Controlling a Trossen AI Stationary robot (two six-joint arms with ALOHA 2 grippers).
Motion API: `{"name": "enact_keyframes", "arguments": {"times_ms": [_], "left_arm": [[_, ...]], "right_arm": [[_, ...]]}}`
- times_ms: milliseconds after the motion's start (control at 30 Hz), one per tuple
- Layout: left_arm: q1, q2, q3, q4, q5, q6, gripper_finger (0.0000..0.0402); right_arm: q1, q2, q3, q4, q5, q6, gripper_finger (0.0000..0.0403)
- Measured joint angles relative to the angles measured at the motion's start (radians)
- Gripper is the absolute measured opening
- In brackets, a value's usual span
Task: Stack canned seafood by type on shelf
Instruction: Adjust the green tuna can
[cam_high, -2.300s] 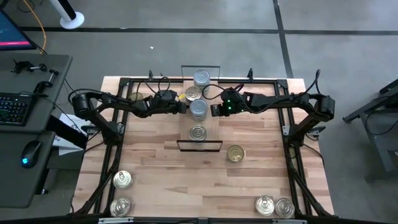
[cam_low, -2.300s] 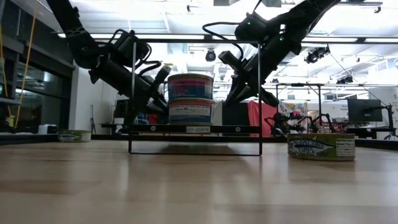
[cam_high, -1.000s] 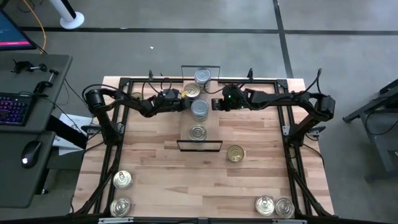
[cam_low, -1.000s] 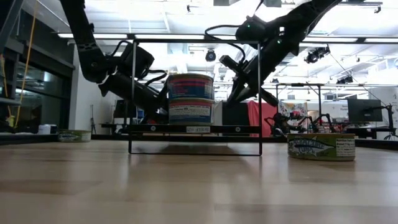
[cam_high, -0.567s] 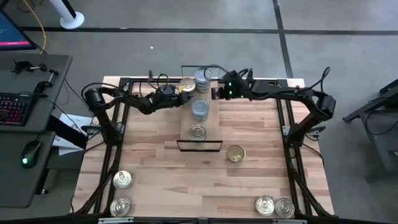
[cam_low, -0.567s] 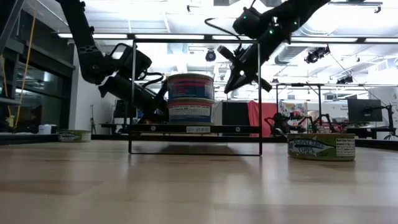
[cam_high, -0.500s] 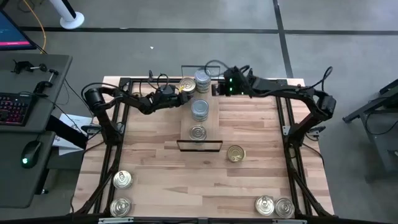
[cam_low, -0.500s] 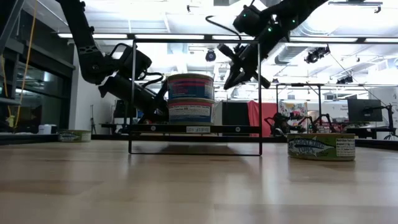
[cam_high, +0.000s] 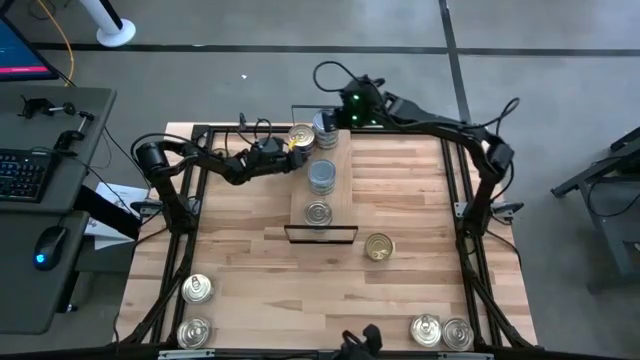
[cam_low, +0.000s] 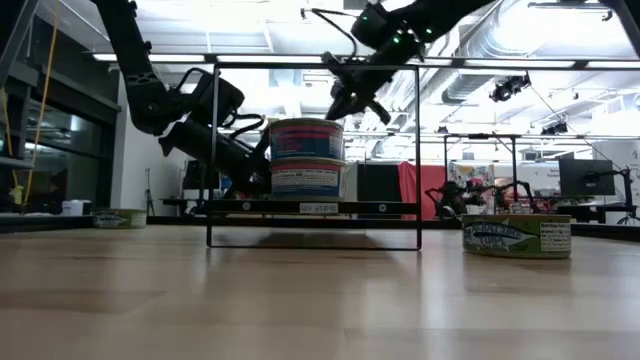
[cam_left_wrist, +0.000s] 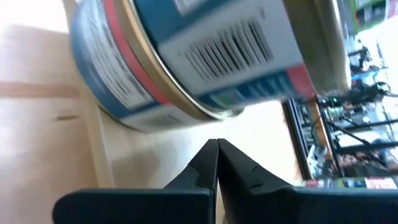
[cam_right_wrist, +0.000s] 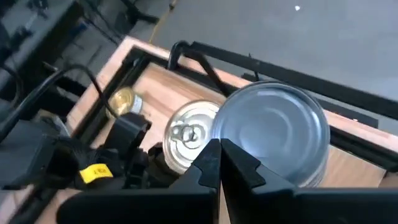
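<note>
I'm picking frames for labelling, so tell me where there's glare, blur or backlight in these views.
Low view: bright ceiling lights backlight both arms into silhouettes; the stacked tins stay readable. Left wrist view: the blue tin fills the frame, soft and slightly blurred. Right wrist view: the silver lid shows a pale sheen. High view: even light, no glare.

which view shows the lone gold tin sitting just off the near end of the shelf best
The low view: the gold tin stands side-on on the tabletop, label readable, clear of the shelf. The high view shows only its gold lid, beside the shelf's near wire frame. Neither wrist view shows it.
</note>
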Motion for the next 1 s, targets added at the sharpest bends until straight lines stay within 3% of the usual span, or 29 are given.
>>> {"name": "enact_keyframes", "arguments": {"times_ms": [133,333,667,1000], "left_arm": [[0.0,0.0,0.0,0.0,0.026,0.0,0.0],[-0.009,0.0,0.0,0.002,0.025,-0.007,0.0],[-0.013,0.0,0.0,-0.003,0.021,-0.008,0.0],[-0.013,0.0,0.0,-0.003,0.02,-0.008,0.0]], "right_arm": [[-0.002,0.051,0.094,-0.147,0.055,-0.079,0.0],[-0.004,0.066,0.109,-0.194,0.104,-0.106,0.0],[0.006,0.104,0.109,-0.131,0.166,-0.108,0.0],[0.004,0.121,0.108,-0.14,0.144,-0.109,0.0]]}}
